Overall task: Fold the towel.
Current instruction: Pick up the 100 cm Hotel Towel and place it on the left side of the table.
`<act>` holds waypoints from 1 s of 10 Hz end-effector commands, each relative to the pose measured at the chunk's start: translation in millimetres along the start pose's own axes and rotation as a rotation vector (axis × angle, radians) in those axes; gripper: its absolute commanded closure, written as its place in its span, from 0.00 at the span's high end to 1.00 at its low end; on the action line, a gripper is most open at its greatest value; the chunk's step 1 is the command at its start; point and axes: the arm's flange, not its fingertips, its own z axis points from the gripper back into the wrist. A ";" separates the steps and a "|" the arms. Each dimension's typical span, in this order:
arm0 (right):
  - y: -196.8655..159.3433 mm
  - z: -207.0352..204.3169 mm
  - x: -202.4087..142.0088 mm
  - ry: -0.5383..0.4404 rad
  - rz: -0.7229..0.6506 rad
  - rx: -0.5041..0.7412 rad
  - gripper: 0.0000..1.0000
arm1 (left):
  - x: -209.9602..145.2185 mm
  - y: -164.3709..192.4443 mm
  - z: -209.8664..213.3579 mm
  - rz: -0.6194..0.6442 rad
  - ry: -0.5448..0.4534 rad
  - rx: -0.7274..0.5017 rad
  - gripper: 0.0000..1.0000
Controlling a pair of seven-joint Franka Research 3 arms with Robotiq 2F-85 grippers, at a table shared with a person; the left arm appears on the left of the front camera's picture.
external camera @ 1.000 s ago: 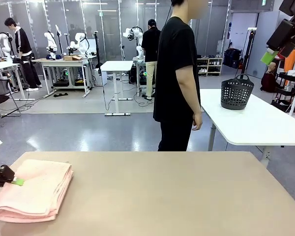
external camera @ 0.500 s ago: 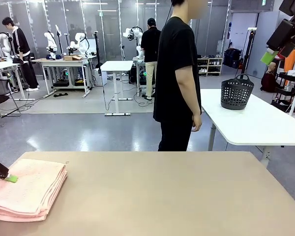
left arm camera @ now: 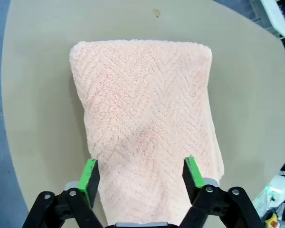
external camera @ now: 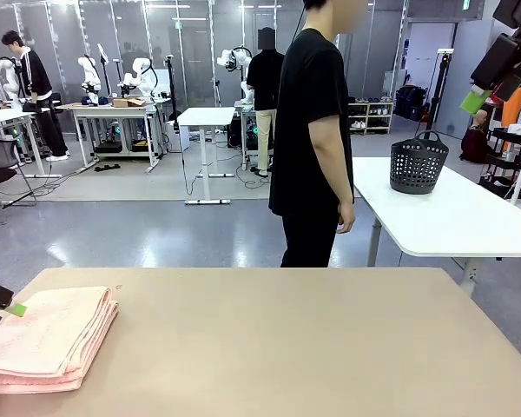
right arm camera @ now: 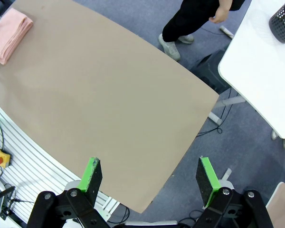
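While the folded towel [external camera: 45, 337] lies at the table's [external camera: 313, 347] left end, the left gripper [left arm camera: 141, 176] hovers over it, jaws spread wide, gripping nothing; the right gripper [right arm camera: 148, 178] hangs wide open, empty.

Beyond the tan table [external camera: 286, 339], a glossy grey floor [external camera: 156, 234] stretches far to white tables [external camera: 205, 116]; a black basket [external camera: 418, 162] sits right.

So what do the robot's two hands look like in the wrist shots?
Both match: the left hand and right hand each have two black linkage fingers with silver pivot pins, tipped with bright green flat pads.
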 end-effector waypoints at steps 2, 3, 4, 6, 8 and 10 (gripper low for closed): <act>0.7 -0.1 -0.6 0.003 -0.001 -0.004 1.00 | -15.8 -32.2 13.9 0.002 0.039 0.070 1.00; 0.7 -0.1 -0.6 0.003 -0.001 -0.004 1.00 | -24.2 -40.7 15.3 0.008 0.066 0.066 0.96; 0.7 -0.1 -0.6 0.003 -0.001 -0.004 1.00 | -7.2 -16.8 8.3 -0.007 0.016 0.024 0.96; 0.7 -0.1 -0.6 0.003 -0.001 -0.004 1.00 | -7.2 -16.8 8.3 -0.007 0.016 0.024 0.96; 0.7 -0.1 -0.6 0.003 -0.001 -0.004 1.00 | -7.2 -16.8 8.3 -0.007 0.016 0.024 0.96; 0.7 -0.1 -0.6 0.003 -0.001 -0.004 1.00 | -7.2 -16.8 8.3 -0.007 0.016 0.024 0.96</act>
